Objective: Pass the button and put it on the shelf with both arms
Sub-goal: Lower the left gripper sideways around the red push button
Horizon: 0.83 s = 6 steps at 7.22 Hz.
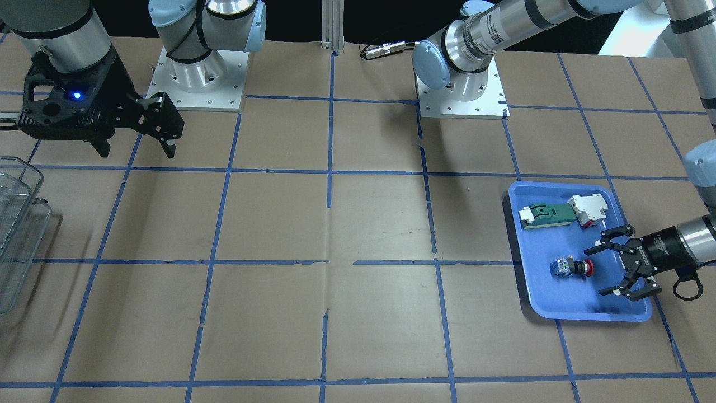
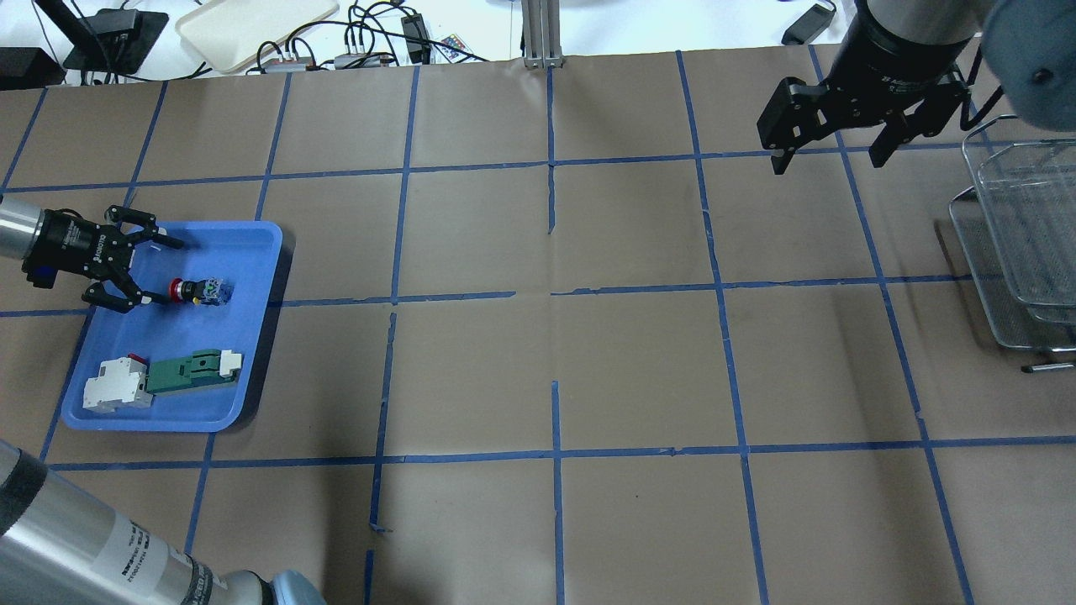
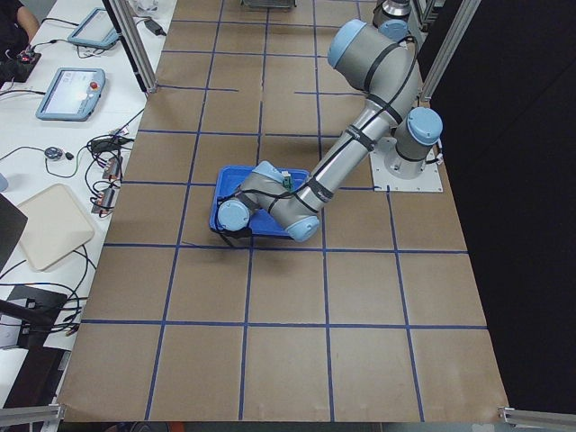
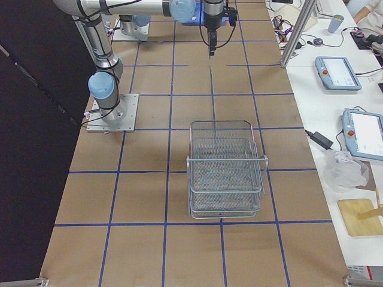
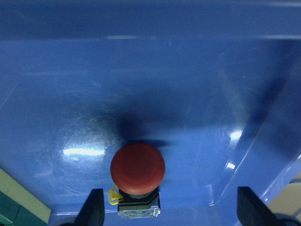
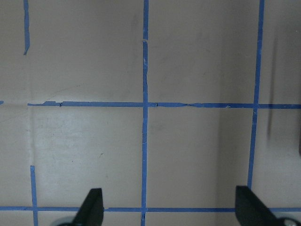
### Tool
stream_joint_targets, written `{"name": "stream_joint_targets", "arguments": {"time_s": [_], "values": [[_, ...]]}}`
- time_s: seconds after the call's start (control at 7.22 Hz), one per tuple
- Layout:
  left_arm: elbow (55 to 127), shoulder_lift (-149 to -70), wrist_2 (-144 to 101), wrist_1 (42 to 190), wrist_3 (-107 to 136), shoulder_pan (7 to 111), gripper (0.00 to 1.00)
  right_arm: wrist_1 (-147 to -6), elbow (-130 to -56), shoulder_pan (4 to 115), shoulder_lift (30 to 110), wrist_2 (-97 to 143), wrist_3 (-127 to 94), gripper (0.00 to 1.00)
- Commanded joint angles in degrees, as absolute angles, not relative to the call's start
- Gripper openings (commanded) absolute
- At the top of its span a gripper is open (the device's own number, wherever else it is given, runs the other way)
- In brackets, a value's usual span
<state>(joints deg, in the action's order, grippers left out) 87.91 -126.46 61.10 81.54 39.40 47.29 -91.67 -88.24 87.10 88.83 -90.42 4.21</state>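
Observation:
The button [image 1: 571,267] lies on its side in the blue tray [image 1: 565,316], its red cap toward my left gripper. It also shows in the overhead view [image 2: 199,291] and in the left wrist view [image 5: 138,172]. My left gripper [image 1: 596,271] is open and empty, low over the tray, its fingertips just short of the cap; the overhead view [image 2: 171,270] shows the same. My right gripper [image 1: 136,151] is open and empty above bare table, seen too in the overhead view [image 2: 828,161]. The wire-mesh shelf [image 2: 1017,235] stands beside it, near the table's edge.
A green-and-white flat part [image 1: 551,214] and a white blocky part with a red tab [image 1: 588,208] lie in the tray beside the button. The shelf has stacked tiers [image 4: 226,170]. Brown paper with blue tape lines covers the table.

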Motion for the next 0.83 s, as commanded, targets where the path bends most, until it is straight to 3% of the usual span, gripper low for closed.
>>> {"name": "stream_joint_targets", "arguments": {"time_s": [0.0, 0.55, 0.69], "values": [[88.0, -127.0, 61.6, 81.4, 39.2, 47.3, 0.97, -91.6, -88.2, 87.1, 88.8, -90.5, 4.0, 1.00], [87.8, -127.2, 62.0, 81.2, 38.8, 47.3, 0.90, -91.5, -88.3, 87.1, 88.9, -89.9, 3.8, 1.00], [87.9, -127.2, 62.0, 81.2, 38.8, 47.3, 0.83, -91.7, -88.6, 87.1, 88.9, -89.7, 3.7, 1.00]]}}
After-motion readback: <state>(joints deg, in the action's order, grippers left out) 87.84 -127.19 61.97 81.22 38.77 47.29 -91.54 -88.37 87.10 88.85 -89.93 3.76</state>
